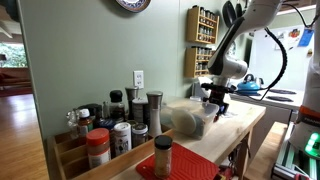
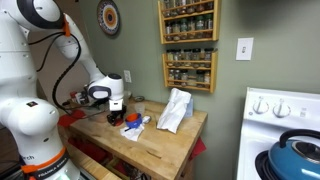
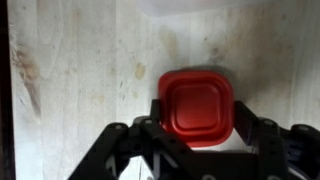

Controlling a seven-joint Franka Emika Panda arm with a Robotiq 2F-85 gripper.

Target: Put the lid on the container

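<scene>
Lid [image 3: 197,105] flat on counter [image 3: 80,70], straddled by tool [image 3: 200,110].
Tool jaws are set apart, one on either side of the red square lid; they grip it. Container [image 1: 190,118] is seen on the counter just beside the tool, so the lid is judged to need lifting and carrying across over its mouth.

Kitchen corner with green walls [image 1: 80,50].
A clock [image 2: 108,17], spice racks [image 2: 188,45] and an outlet [image 2: 243,48] hung there; a stove [image 2: 285,108] stood beside the wooden counter [image 2: 165,150], wood floor [image 1: 15,125] beyond.
</scene>
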